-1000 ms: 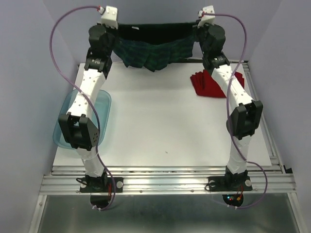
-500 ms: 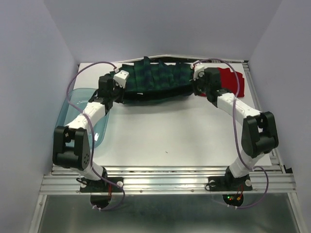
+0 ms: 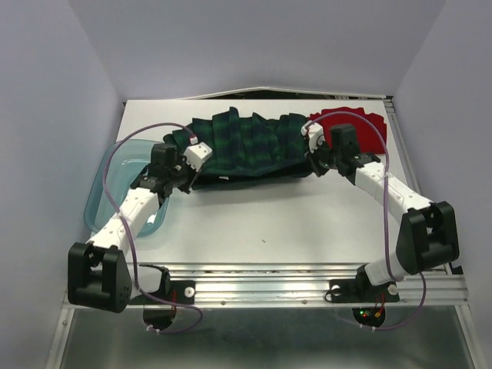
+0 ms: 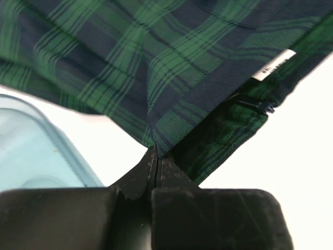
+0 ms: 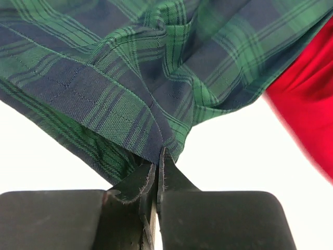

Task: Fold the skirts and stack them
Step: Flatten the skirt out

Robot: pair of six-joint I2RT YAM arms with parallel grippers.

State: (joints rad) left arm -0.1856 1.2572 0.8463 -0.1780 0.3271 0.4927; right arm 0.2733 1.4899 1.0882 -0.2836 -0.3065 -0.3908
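pleated green-navy plaid skirt (image 3: 246,146), spread

Robotics lab test cell. Evidence: a white table (image 3: 269,223) is boxed in by plain pale walls (image 3: 254,46) at the back and both sides, like a booth. A slotted aluminium rail (image 3: 261,290) runs along the near edge, with two arm bases (image 3: 157,290) bolted to it. Purple cables (image 3: 115,151) loop loose from wrists to bases, not tied down. Small boards with lit LEDs (image 3: 367,315) hang exposed below the rail. A grey metal sheet (image 3: 261,342) sits under the frame.
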